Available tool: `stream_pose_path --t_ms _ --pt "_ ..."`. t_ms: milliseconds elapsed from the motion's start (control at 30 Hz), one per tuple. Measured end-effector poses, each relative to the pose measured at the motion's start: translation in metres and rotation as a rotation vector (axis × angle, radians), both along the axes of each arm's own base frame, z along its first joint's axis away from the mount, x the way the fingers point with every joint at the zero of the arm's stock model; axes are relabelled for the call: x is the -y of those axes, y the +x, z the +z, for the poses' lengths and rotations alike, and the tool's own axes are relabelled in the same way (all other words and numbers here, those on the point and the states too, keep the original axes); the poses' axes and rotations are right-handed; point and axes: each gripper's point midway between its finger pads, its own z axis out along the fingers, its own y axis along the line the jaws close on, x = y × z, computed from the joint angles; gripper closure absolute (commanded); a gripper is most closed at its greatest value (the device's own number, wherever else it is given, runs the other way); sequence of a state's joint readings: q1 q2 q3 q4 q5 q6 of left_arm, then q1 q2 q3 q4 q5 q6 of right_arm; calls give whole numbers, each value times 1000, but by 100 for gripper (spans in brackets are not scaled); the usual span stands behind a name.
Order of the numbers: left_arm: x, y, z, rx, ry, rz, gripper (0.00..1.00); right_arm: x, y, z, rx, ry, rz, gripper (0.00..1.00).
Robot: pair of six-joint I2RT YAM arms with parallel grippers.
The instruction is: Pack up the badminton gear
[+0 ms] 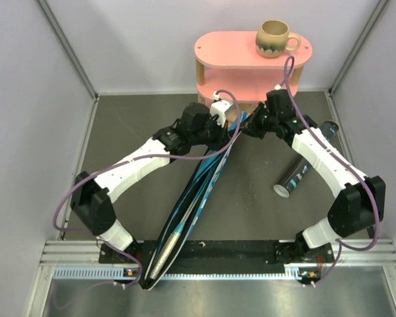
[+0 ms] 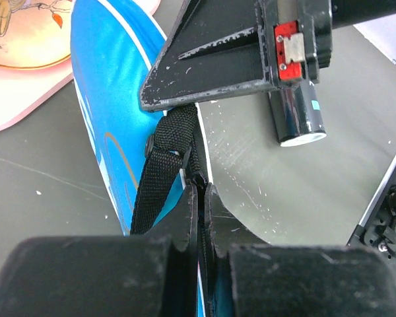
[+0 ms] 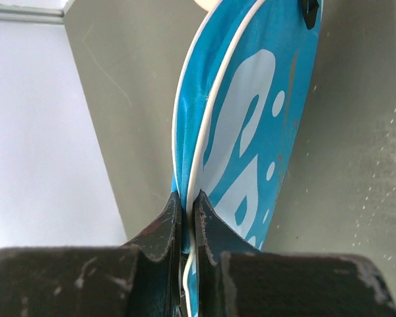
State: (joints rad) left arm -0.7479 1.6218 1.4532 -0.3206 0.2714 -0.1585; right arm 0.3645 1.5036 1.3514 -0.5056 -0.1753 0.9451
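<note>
At the rear centre of the table [image 1: 119, 132], in front of the pink shelf [image 1: 251, 56], we find both arms meeting on the upper end of the blue cover [image 1: 193, 197].

**Jaws**
- Left gripper [image 2: 200, 188]: jaws pressed together. In the left wrist view they pinch the cover's edge beside a black webbing strap [image 2: 165, 165]; we cannot tell whether the strap itself is caught.
- Right gripper [image 3: 187, 198]: jaws pressed together, pinching the white-piped rim of the cover, with only the fabric's thickness between the pads.

**What each view adds**
- The top view alone shows the whole cover. It stands on edge and runs diagonally from the near rail, by the left arm's base, up to the two grippers. A pale racket handle [image 1: 166, 249] shows at its narrow near end.
- The left wrist view alone shows the strap, and the right gripper's finger touching the cover just above the left jaws.
- The right wrist view alone shows the white lettering on the cover's face.

**Position of the gear**
- The cover extends away from both sets of jaws, held at neighbouring points on its rim.
- The black tube [image 1: 302, 170] lies flat to the right of the cover, well apart from both grippers, under the right forearm.
- A beige mug [image 1: 275, 37] stands on the shelf's top tier.
</note>
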Motion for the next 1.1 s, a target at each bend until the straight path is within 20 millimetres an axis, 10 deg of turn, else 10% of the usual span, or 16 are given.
stream_pose_path --t_ms 233,567,767,1100 --pt "-17 -30 4 61 -11 14 100 -2 -19 -2 -42 56 4 100" --pt "-30 -106 18 -45 -74 -195 100 77 39 1 135 -141 -225 100" --pt "-22 -80 18 -63 -45 -138 57 75 39 2 143 -133 -218 100" --pt "26 7 27 -41 -17 -79 52 68 36 3 143 -106 -181 100"
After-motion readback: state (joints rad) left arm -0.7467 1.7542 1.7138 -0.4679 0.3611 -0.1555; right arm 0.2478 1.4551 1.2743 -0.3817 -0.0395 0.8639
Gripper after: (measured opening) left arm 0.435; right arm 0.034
